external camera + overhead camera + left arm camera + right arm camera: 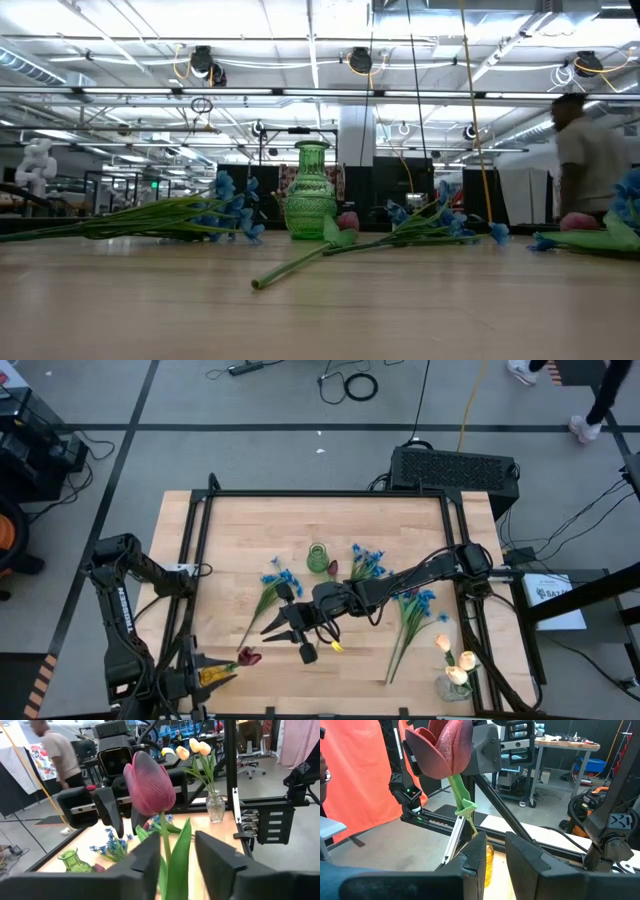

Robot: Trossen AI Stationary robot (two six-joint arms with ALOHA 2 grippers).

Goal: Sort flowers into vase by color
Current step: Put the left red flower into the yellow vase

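A dark red tulip (248, 656) is held up in the air near the table's front left, between my two grippers, which face each other. My right gripper (495, 845), reaching from the right, is nearly shut but clear of its green stem, with the blossom (442, 745) above the fingers. My left gripper (177, 845) stands open. Its fingers are on either side of the same stem (165, 840) and a broad leaf (181, 855), and I cannot tell whether they touch. A green vase (318, 557) stands mid-table. A clear vase (455, 682) at the front right holds cream-yellow tulips (192, 747). The tulip's stem (469, 827) passes between my left gripper's two fingers, some way below the blossom; one fingertip (475, 855) hides the exact spot. The right fingers are level and stop short of the stem. The tulip stands roughly upright, lifted clear of the table.
Blue flowers lie on the table left (275, 585) and right (368, 560) of the green vase, and toward the right edge (415, 605). Another red tulip (332, 568) lies beside the green vase. Black frame rails (190, 560) border the table. A person (590, 150) stands beyond it.
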